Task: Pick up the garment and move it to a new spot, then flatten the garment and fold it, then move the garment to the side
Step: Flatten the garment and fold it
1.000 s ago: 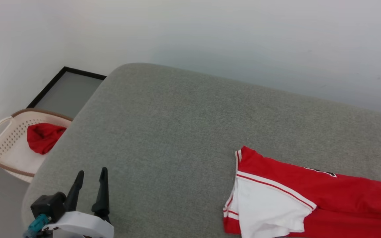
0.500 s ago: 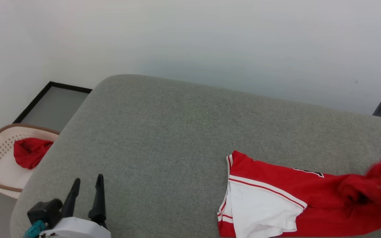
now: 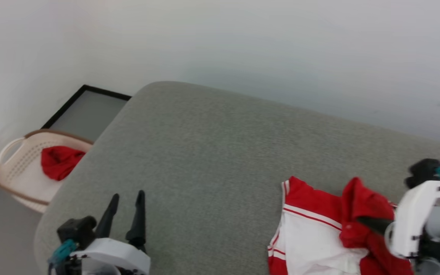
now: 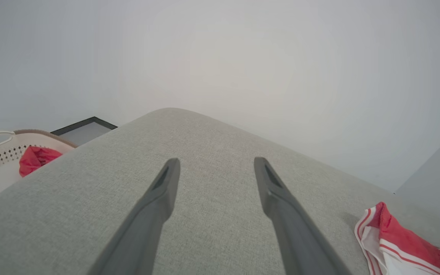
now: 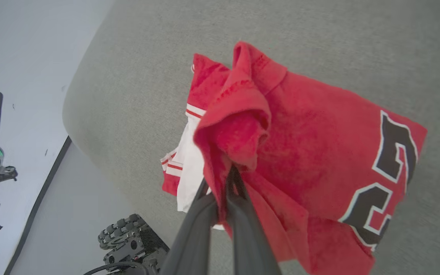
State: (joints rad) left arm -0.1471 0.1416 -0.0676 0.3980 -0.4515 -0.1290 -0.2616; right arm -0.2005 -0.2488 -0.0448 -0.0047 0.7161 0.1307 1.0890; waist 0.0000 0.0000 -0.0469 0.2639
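I am watching the right gripper [image 5: 232, 172] pinching the garment [image 5: 319, 133]: its jaws are clenched on a bunched fold of the red cloth, and that fold is standing up above the rest of the shirt. The rest of the shirt is draping down onto the grey fabric-covered table [image 3: 212, 145] near its right front part, with a white sleeve and its striped trim spreading flat on the side toward the left arm. In the right wrist view the black, white-outlined numbers are showing on the hanging red panel.

The left gripper [image 3: 127, 194] is hovering over the near left corner of the table, well apart from the garment, its jaws released and holding nothing.

Beyond the table's left edge a pale perforated basket [image 3: 13, 172] is sitting on the floor with a plain red cloth [image 3: 59, 162] lying inside it.
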